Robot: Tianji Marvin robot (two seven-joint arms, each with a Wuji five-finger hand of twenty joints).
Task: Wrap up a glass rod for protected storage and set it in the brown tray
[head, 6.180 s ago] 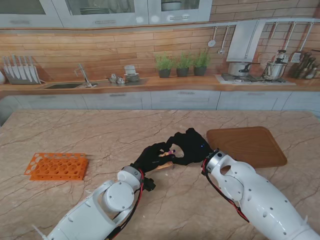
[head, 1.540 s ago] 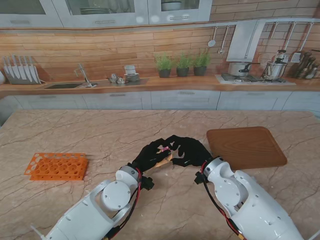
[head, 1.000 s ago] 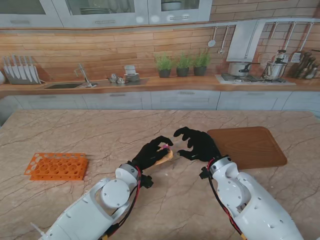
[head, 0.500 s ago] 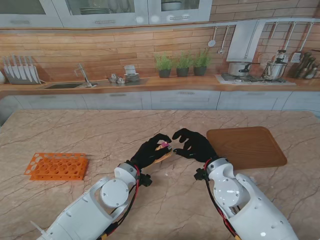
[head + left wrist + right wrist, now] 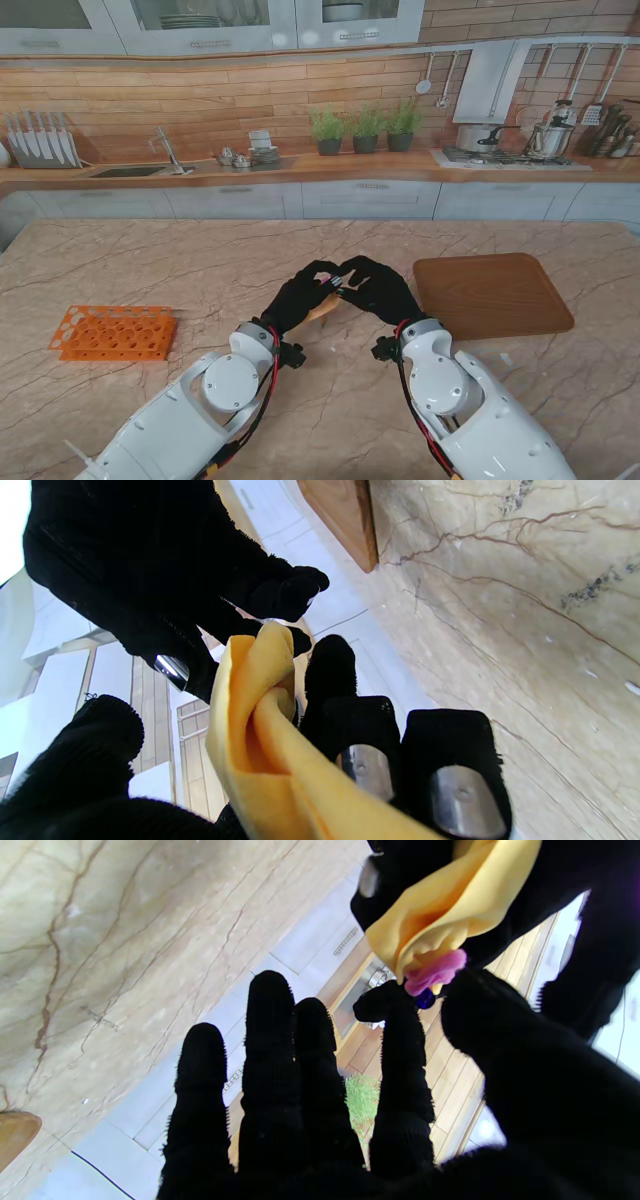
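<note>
My left hand [image 5: 298,296] is shut on a yellow cloth bundle [image 5: 324,308], held above the middle of the table. The same cloth [image 5: 260,720] lies folded across that hand's fingers [image 5: 450,765]. The glass rod is hidden inside it. At the bundle's end, a pink piece [image 5: 435,971] and a small blue tip [image 5: 425,1000] poke out. My right hand [image 5: 376,288] meets the bundle from the right. Its thumb and index finger [image 5: 395,1040] are at that end, and the other fingers stay straight. The brown tray [image 5: 492,292] lies bare to the right.
An orange test-tube rack [image 5: 112,332] sits at the table's left side. The tray's corner [image 5: 345,520] shows beyond both hands in the left wrist view. Behind the marble table runs a kitchen counter with a sink, plants and a stove.
My right hand drew off a little to the right a second ago, then came back to the bundle's end. The left hand lifted the bundle slightly farther from me.
</note>
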